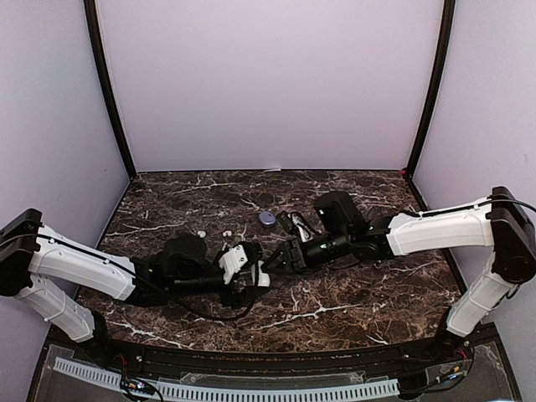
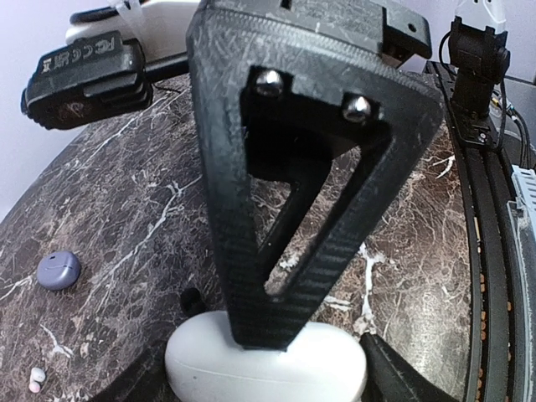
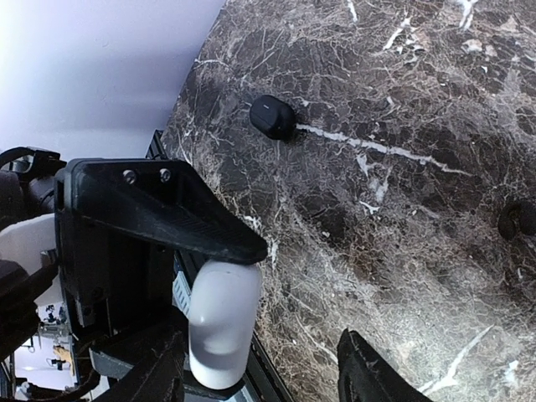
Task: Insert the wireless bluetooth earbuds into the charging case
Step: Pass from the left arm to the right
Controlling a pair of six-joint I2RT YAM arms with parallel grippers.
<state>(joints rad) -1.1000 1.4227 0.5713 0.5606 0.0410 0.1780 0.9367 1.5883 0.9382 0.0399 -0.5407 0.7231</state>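
Note:
My left gripper [image 2: 268,378] is shut on a closed white charging case [image 2: 251,364], gripped end to end low over the table. The case also shows in the right wrist view [image 3: 219,322], pinched under a left finger [image 3: 159,209]. My right gripper [image 3: 260,378] is open around it, with one finger [image 2: 293,209] resting on the case's top and the other finger apart from it. Both grippers meet at table centre [image 1: 264,266]. Two tiny white earbuds [image 1: 201,234] [image 1: 224,234] lie on the marble behind them, and one shows in the left wrist view [image 2: 36,379].
A purple pebble-shaped case [image 1: 266,219] [image 2: 59,270] lies beyond the grippers. A black case [image 3: 272,115] sits on the marble, with a small black object [image 3: 519,219] further off. The table's front rail [image 2: 486,251] runs close by.

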